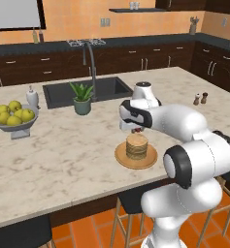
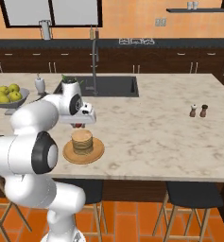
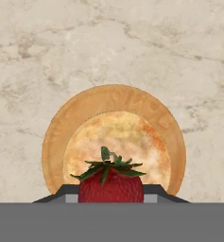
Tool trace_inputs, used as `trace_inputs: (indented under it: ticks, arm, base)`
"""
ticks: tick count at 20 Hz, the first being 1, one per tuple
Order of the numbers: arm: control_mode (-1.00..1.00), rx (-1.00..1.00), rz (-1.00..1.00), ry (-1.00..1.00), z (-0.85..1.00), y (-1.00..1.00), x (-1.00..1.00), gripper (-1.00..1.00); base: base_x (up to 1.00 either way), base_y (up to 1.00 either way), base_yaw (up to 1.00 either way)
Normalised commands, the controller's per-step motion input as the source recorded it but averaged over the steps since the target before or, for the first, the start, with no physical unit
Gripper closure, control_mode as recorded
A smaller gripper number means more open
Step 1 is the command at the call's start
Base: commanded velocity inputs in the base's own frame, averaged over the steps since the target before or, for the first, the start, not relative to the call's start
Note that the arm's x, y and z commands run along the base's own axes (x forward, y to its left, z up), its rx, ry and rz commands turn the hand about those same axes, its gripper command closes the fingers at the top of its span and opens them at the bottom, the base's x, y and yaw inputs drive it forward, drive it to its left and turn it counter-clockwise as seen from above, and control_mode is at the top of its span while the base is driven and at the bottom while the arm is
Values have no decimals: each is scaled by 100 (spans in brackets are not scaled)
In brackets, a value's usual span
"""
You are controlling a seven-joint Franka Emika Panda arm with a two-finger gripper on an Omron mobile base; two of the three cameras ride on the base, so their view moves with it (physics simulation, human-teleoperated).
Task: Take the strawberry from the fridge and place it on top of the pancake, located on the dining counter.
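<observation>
End effector [image 3: 111,198] is clamped on the strawberry [image 3: 111,185]: hand view has the berry wedged between the two dark finger tips at bottom centre, green leaves up. Directly behind it in that view sits the pancake [image 3: 117,149] stack on its tan plate [image 3: 54,137], centred in frame, marbled tabletop [image 3: 47,52] all around.

Left base view: end effector [image 1: 135,130] hangs just above the pancake [image 1: 136,146], a bit of red showing under the hand; cannot tell if berry touches the stack. Plate [image 1: 122,156] is at frame centre, near the tabletop's front edge. Right base view: same, pancake [image 2: 82,141] at centre left, hand just above it.

Also on the tabletop: fruit bowl [image 1: 13,119] at left, potted plant [image 1: 82,98] beside the sink [image 1: 58,94], salt and pepper shakers [image 1: 200,99] at right.
</observation>
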Motion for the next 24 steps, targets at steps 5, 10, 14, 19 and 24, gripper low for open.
trace_inputs:
  ticks: [5,10,14,19,24]
  arm:
    - [-100,0,0,0,-33,-1,-3,100]
    - [-100,0,0,0,-18,-8,0,100]
    - [-100,0,0,1,-11,-1,0,100]
    - [-100,0,0,1,-7,0,0,100]
    - [-100,0,0,0,0,0,0,100]
  base:
    - [0,0,0]
    - [0,0,0]
    - [0,0,0]
    - [0,0,0]
    - [0,0,0]
